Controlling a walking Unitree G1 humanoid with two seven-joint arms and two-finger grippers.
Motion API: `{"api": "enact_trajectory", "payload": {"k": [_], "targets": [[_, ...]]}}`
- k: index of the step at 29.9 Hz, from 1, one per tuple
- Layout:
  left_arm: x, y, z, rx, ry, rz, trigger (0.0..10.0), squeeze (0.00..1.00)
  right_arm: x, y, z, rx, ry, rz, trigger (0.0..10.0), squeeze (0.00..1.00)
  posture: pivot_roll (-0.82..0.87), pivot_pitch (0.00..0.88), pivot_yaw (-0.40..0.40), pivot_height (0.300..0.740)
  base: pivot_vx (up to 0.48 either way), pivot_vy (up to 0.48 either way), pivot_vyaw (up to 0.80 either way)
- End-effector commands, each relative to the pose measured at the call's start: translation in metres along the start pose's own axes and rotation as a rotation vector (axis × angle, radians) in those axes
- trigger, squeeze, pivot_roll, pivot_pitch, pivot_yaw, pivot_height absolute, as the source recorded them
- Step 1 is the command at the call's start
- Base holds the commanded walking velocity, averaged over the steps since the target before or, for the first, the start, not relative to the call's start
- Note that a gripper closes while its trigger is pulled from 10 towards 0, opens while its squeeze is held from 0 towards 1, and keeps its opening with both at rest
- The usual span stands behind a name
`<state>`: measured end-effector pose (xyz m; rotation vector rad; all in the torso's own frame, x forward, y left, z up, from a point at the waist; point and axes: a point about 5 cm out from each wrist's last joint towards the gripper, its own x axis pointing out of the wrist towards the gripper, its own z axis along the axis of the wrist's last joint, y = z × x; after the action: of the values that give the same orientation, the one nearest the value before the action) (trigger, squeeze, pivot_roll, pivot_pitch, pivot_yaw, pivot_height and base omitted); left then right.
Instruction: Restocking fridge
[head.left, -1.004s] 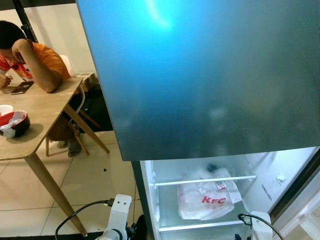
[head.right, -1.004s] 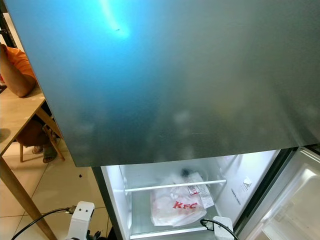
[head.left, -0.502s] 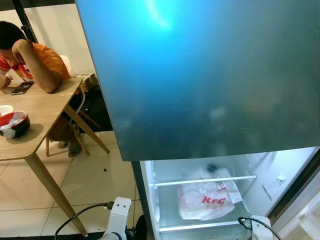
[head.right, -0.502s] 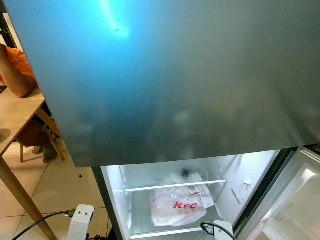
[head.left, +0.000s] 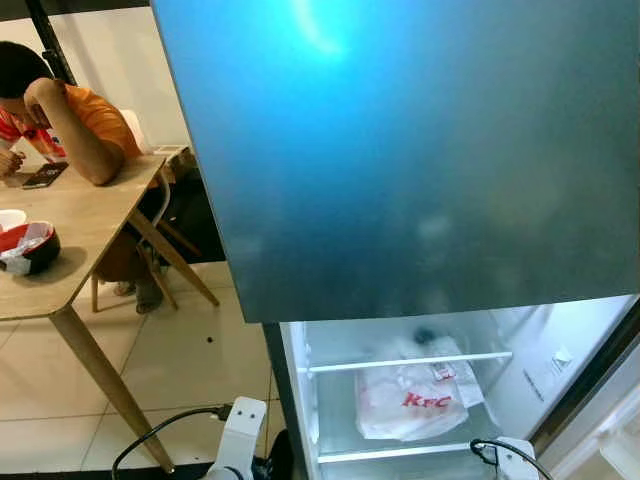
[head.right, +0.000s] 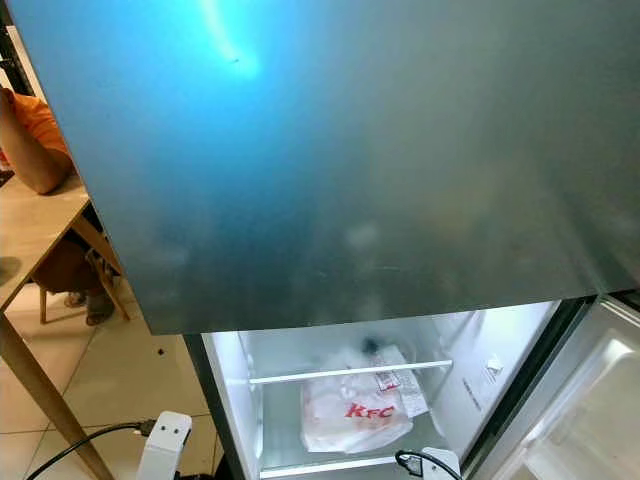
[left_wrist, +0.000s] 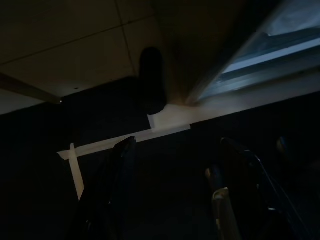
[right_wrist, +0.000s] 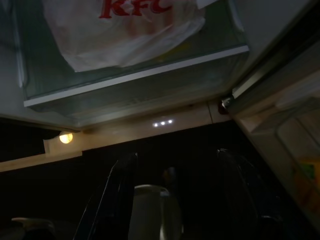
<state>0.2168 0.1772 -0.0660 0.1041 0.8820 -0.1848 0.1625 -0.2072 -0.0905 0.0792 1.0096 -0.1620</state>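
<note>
1. Left eye view: a closed freezer door (head.left: 420, 150) looms above the open fridge (head.left: 545, 375). A white KFC bag (head.left: 410, 400) lies on the glass shelf (head.left: 395, 452) inside, under a white rail (head.left: 410, 361). At the left a person (head.left: 75, 125) leans on a wooden table (head.left: 70, 250) bearing a bowl (head.left: 28, 248).
2. Right eye view: the same bag sits mid-shelf; the fridge door (head.right: 590, 420) stands open at the right.
3. Left wrist view: the left gripper (left_wrist: 175, 195) hangs low in shade over the floor (left_wrist: 75, 45), fingers spread apart, empty.
4. Right wrist view: the right gripper (right_wrist: 175, 195) hangs below the shelf's front edge, fingers apart, with a pale object (right_wrist: 147, 212) between them; contact is unclear.
</note>
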Motion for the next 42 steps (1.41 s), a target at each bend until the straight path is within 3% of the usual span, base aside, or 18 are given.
{"api": "enact_trajectory", "payload": {"k": [1, 11, 42], "targets": [[-0.001, 0.003, -0.004, -0.008, 0.009, 0.018, 10.0, 0.00, 0.000, -0.004, 0.001, 0.007, -0.006, -0.008, 10.0, 0.00, -0.09, 0.002, 0.024, 0.740, 0.000, 0.000, 0.00], [-0.002, 0.004, -0.007, -0.005, 0.015, 0.031, 10.0, 0.00, -0.001, -0.016, 0.005, 0.002, -0.015, -0.016, 10.0, 0.00, -0.09, 0.003, 0.020, 0.740, 0.000, 0.000, 0.00], [-0.001, 0.001, 0.000, 0.011, -0.019, -0.001, 10.0, 0.00, 0.000, -0.011, 0.009, -0.010, -0.034, -0.013, 10.0, 0.00, -0.08, 0.000, 0.023, 0.740, 0.000, 0.000, 0.00]]}}
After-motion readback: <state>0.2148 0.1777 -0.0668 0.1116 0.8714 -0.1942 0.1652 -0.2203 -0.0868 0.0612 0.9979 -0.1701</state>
